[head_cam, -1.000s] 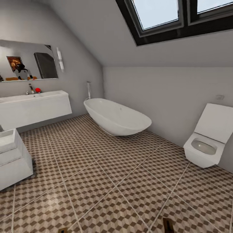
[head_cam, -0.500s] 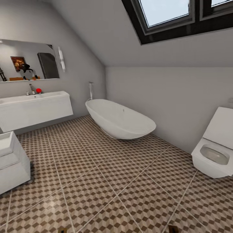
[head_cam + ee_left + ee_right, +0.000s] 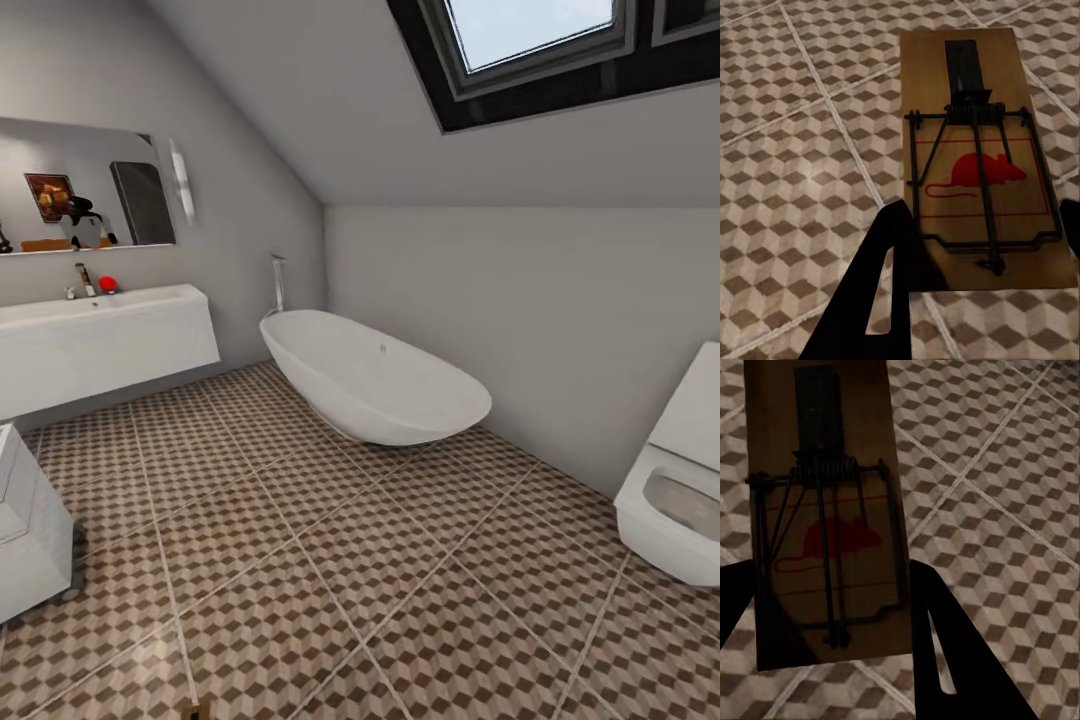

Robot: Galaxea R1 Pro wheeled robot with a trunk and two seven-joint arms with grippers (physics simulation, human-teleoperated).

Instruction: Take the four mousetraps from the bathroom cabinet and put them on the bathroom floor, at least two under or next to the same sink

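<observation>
Wide open bathroom floor [image 3: 330, 560] mid-room. Obstacles ring it: bathtub [image 3: 375, 385] at the far wall, toilet [image 3: 675, 500] right, white boxy unit [image 3: 30, 530] left (close), sink [image 3: 100, 335] vanity wall-hung, with floor showing beneath it.

Toilet [image 3: 675, 500] cut by right edge, small white unit [image 3: 30, 540] by left edge. Sink [image 3: 100, 340] runs off left — tap [image 3: 72, 292] still visible.

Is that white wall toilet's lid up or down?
Up: the white wall-hung toilet shows its open bowl, with the lid raised against the wall.
</observation>
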